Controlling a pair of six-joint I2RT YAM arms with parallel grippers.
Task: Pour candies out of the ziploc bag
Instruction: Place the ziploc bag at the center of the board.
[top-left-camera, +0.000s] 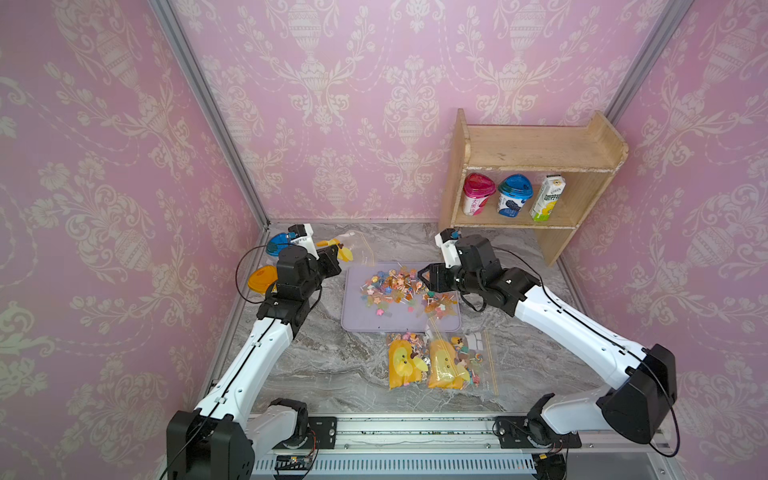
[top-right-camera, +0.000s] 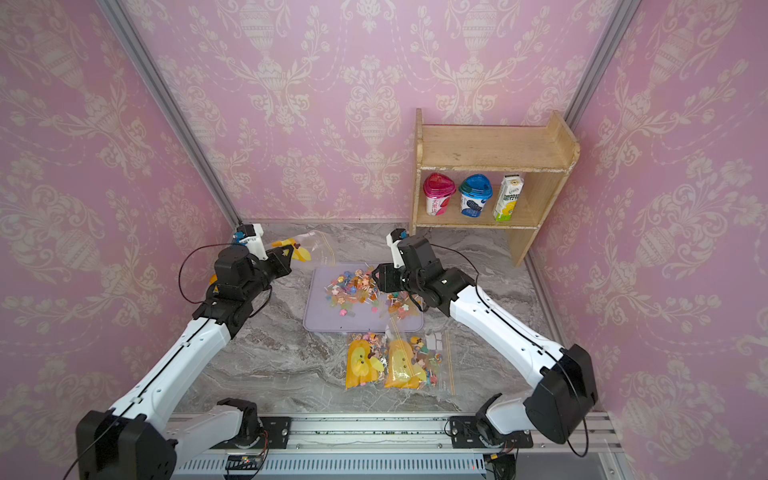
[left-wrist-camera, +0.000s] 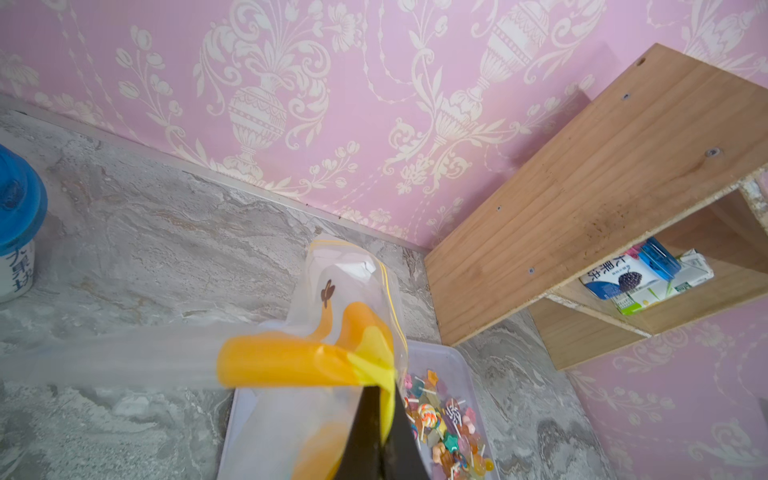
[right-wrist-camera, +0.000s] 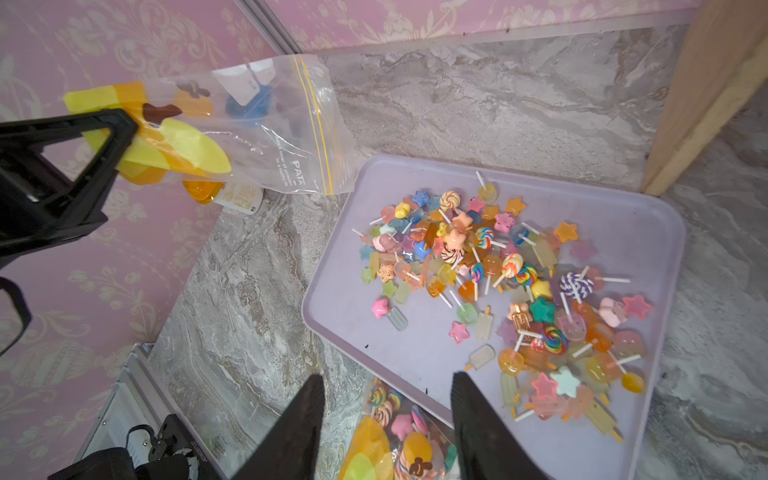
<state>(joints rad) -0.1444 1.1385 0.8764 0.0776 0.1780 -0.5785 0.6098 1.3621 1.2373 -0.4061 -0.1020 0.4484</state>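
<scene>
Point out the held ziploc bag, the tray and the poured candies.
ziploc bag (right-wrist-camera: 270, 137): right wrist view, on its clear middle panel.
tray (right-wrist-camera: 631, 199): right wrist view, on a bare corner of its floor.
candies (right-wrist-camera: 457, 249): right wrist view, on the pile's middle.

Clear ziploc bag (right-wrist-camera: 270, 137): thin plastic film, glossy, creased, with yellow-orange print. Small multicoloured candies (right-wrist-camera: 490, 266): hard-looking, glossy, many translucent; thin white sticks matt. Lavender rectangular tray (right-wrist-camera: 623, 216): smooth plastic, matt to satin. Grey marble-patterned worktop (right-wrist-camera: 498, 104): smooth, low sheen. Light wooden shelf (left-wrist-camera: 602, 187): bare grain, rough chipped front edge. Black fingers (right-wrist-camera: 301, 432): matt plastic. Pink patterned wallpaper (top-left-camera: 104, 208): matt, flat.
</scene>
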